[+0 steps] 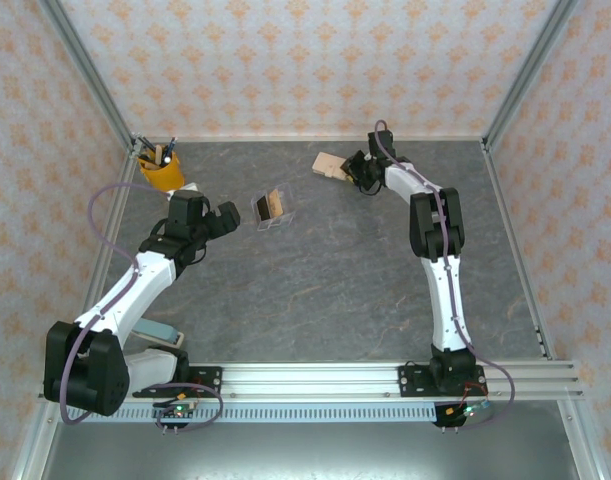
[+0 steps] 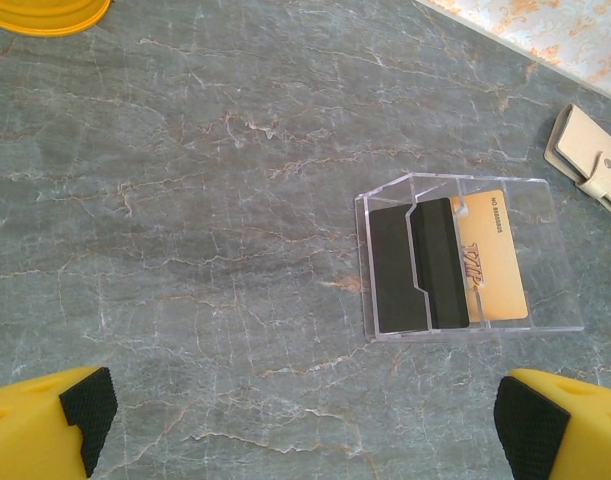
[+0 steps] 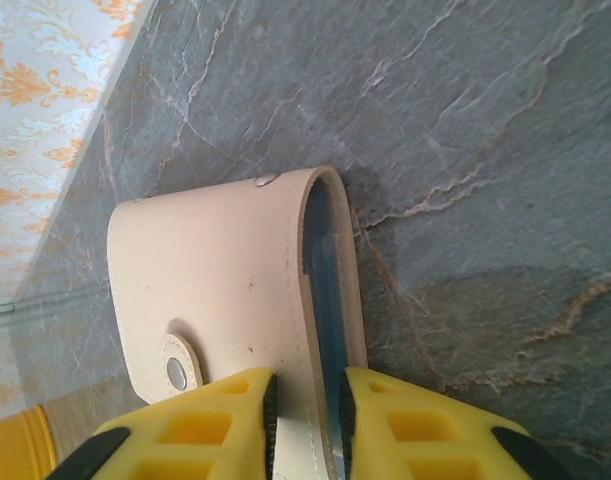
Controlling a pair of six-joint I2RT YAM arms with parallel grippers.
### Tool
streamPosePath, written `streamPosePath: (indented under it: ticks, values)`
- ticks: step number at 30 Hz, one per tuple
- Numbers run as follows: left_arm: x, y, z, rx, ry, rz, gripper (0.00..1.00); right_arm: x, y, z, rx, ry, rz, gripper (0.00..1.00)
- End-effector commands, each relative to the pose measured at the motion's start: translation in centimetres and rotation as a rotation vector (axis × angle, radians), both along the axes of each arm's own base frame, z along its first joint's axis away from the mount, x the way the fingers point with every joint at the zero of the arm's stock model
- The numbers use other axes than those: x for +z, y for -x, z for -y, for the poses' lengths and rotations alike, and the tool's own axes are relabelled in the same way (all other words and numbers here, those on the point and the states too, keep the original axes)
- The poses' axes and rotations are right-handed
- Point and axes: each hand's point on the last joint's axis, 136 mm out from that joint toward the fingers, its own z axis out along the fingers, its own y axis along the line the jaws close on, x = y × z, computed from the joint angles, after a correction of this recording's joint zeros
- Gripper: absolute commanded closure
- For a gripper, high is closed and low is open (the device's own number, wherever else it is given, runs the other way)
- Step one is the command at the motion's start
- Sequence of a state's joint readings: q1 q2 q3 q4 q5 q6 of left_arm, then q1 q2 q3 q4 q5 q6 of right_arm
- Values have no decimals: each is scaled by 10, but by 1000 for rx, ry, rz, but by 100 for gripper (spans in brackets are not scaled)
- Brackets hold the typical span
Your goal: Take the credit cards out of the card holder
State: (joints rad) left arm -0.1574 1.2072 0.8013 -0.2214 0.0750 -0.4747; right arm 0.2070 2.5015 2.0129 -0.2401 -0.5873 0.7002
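From my desk I count two grippers: one left gripper (image 2: 315, 415) and one right gripper (image 3: 305, 410). I see one holder (image 3: 215, 270), with one snap (image 3: 175, 373) on its one tab. There is one clear stand (image 2: 550, 300), and in it I count two cards: one dark card (image 2: 390, 265) and one gold card (image 2: 500, 265). I count one yellow cup (image 1: 162, 173); its pens (image 1: 155, 152) are too small for me to number. I also count one teal object (image 1: 160, 331).

Bright, even light falls from overhead, and shadows are soft (the card holder (image 3: 215, 270) throws a faint one rightward onto the table (image 3: 485, 120)). The clear stand (image 2: 540, 240) glints mildly along its edges; focus looks sharp.
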Motion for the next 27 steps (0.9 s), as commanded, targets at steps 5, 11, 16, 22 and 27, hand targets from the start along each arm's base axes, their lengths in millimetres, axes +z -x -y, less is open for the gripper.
streamPosePath:
  ticks: [5, 11, 16, 22, 27]
  values:
    - [2, 9, 1, -5, 3, -15, 0, 0, 9, -9, 71, 0, -22, 92]
    - [2, 11, 3, -11, 19, -14, 0, 16, 26, -5, 93, 16, -13, 100]
    - [1, 12, 10, -33, 38, -20, 0, 33, 75, 0, 147, 27, -43, 100]
    - [-2, 5, 31, -103, 64, -35, 0, 21, 177, 21, 280, 115, -140, 100]
    - [-6, -7, 64, -201, 59, -63, 0, 9, 264, 33, 386, 127, -224, 100]
